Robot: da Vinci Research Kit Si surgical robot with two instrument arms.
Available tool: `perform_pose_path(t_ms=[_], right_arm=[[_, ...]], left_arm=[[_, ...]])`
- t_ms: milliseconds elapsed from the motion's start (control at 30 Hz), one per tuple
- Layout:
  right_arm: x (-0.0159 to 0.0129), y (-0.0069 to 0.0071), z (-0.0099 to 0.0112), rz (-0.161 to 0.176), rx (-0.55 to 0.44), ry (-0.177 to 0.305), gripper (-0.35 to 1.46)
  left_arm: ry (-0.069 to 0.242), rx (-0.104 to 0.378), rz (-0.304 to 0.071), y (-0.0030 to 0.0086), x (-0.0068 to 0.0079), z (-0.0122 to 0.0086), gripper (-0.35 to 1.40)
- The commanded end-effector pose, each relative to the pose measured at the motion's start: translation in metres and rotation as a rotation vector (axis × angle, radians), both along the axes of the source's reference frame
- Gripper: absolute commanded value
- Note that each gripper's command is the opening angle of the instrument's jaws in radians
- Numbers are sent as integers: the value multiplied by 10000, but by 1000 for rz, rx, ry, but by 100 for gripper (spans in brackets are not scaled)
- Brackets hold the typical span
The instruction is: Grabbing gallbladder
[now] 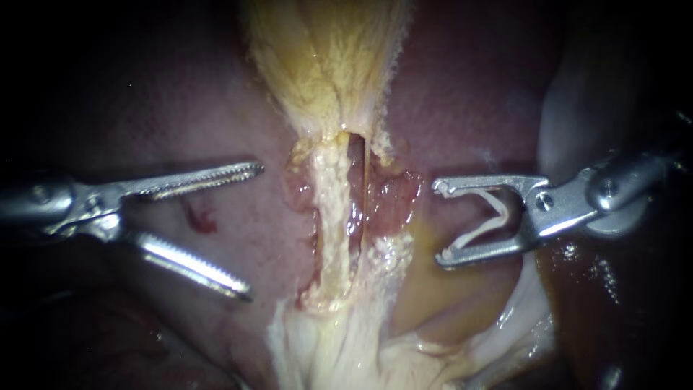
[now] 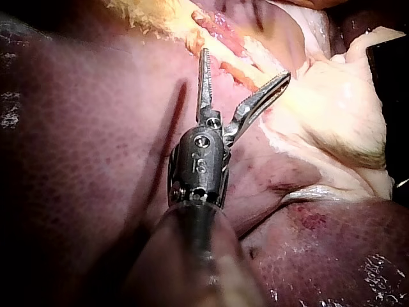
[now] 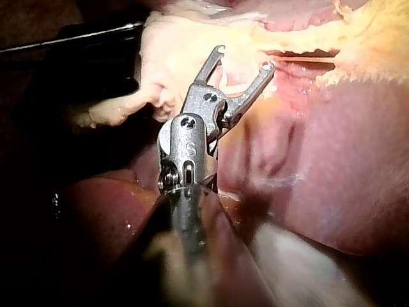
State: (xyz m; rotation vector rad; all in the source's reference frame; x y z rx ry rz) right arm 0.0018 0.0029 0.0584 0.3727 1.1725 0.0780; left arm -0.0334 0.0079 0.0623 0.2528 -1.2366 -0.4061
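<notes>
The pale tube [image 1: 328, 217] ran down the middle of the opened tissue, and everything else is placed against it here. Above the pale tube, where the tissue narrowed to a neck, the gallbladder [image 1: 328, 65] spread out yellowish and fibrous, touched by neither instrument. Just to the right of the pale tube lay a redder tube [image 1: 357, 188], with a narrow slit between the two near their upper end. Left of the pale tube and well short of it, the left instrument [image 1: 253, 231] hung over the liver [image 1: 238, 115] with its toothed jaws spread wide and nothing between them. One jaw pointed toward the tube's upper part, the other toward its lower part. A small red spot [image 1: 202, 220] marked the liver between those jaws, farther from the pale tube than their tips. Right of the pale tube, beyond the redder tube and clear of both, the right instrument [image 1: 439, 222] held a white clip [image 1: 491, 217] between jaws that stood far apart. The clip was bent in a V, one leg against each jaw. Below the pale tube the tissue widened into whitish folds [image 1: 339, 354].
</notes>
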Motion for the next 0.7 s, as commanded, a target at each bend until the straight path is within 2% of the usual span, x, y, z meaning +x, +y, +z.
perform_pose_path(t_ms=[33,467,600,700], right_arm=[[0,0,0,0,0,0,50],[-1,0,0,0,0,0,50],[-1,0,0,0,0,0,50],[-1,1,0,0,0,0,50]], left_arm=[[-1,0,1,0,1,-1,116],[-1,1,1,2,-1,-2,116],[-3,-2,5,8,-5,-1,116],[8,11,-20,15,-9,1,115]])
